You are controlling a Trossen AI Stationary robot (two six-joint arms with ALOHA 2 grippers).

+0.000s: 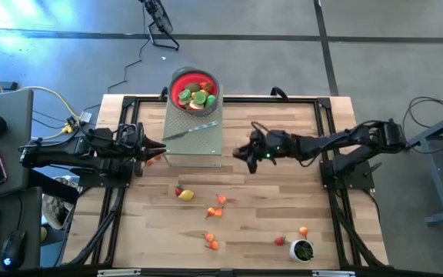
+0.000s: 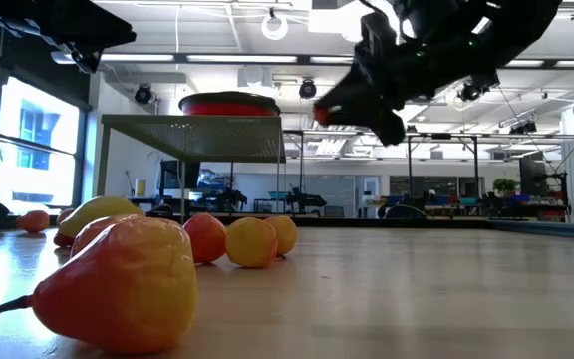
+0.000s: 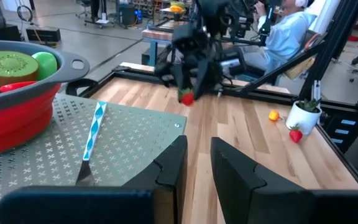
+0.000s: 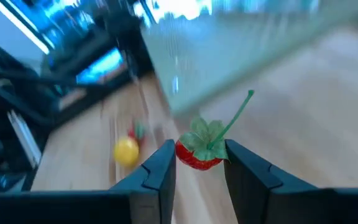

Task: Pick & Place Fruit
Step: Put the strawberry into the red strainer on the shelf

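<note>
My right gripper [image 1: 243,155] hangs over the middle of the table, just right of the grey perforated stand [image 1: 194,146], shut on a red strawberry [image 4: 194,158] with a green leafy top. A red bowl [image 1: 194,88] holding several fruit pieces stands on the stand's far end. Several more fruit pieces lie loose on the wood, among them a yellow one [image 1: 185,195] and orange ones [image 1: 220,201]. My left gripper [image 3: 197,155] waits level at the stand's left edge, open, with nothing between its fingers. My right gripper pinches the strawberry's red body [image 4: 184,157] between its two fingers, one on each side. The fingers come from the table's right, slanting slightly down. The strawberry is lifted clear of the table, its leafy top and stem [image 4: 229,124] pointing away from the wrist.
A silver knife [image 1: 193,129] lies on the stand in front of the bowl. A small white cup with green contents [image 1: 302,250] stands near the front right, with fruit pieces beside it. Black frame rails [image 1: 329,131] run along the table's edges. A person [image 3: 284,34] sits beyond the table.
</note>
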